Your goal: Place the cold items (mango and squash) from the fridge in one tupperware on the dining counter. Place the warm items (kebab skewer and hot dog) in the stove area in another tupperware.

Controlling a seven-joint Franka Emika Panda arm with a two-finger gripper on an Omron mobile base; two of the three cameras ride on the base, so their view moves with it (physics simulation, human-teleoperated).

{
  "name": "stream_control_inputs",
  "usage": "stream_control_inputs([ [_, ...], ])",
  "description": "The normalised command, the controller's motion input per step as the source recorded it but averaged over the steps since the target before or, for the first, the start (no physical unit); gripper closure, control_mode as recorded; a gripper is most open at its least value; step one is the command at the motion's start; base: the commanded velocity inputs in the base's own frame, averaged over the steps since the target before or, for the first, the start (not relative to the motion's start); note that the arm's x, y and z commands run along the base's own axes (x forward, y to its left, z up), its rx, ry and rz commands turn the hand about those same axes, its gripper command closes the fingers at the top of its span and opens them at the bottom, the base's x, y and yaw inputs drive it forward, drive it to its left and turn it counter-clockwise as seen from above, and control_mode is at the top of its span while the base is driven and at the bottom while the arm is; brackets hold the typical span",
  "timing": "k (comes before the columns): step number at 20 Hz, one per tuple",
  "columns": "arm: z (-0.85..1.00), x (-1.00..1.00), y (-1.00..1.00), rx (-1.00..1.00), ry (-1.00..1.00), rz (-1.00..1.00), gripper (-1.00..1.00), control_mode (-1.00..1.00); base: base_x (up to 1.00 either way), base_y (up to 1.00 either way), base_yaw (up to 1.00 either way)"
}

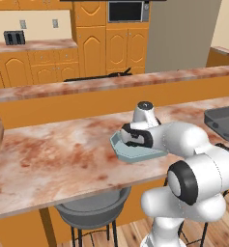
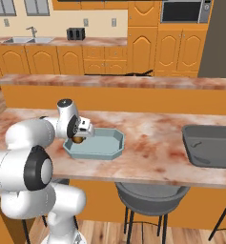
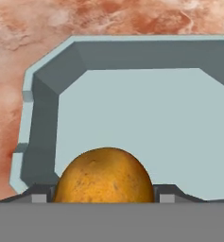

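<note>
A light blue tupperware stands on the marbled dining counter, in front of me. My gripper hangs over its left end, shut on an orange-yellow mango. In the hand view the mango sits between the dark fingertips, just above the bare floor of the tupperware. In the left base view my hand covers the far part of the tupperware. Squash, kebab skewer and hot dog are out of view.
A dark grey container lies on the counter to the right, also seen at the edge of the left base view as the container. A grey stool stands under the counter's front edge. A raised ledge runs behind the counter.
</note>
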Motion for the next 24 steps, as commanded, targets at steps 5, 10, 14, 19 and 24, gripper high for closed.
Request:
stream_control_inputs([
  [5, -0.15, 0.06, 0.0, 0.0, 0.0, 0.0, -1.0, -1.0, 0.0, 0.0, 0.0],
  [10, -0.02, 0.08, -0.01, 0.0, 0.0, 0.0, -1.0, -1.0, 0.0, 0.0, 0.0],
  [14, 0.0, 0.05, 0.0, 0.0, 0.01, 0.0, -1.0, -1.0, 0.0, 0.0, 0.0],
  [19, 0.09, -0.05, 0.0, 0.0, 0.08, -0.02, -1.0, -1.0, 0.0, 0.0, 0.0],
  [24, 0.95, -0.78, 0.01, 0.0, -0.13, -0.01, -1.0, -1.0, 0.0, 0.0, 0.0],
])
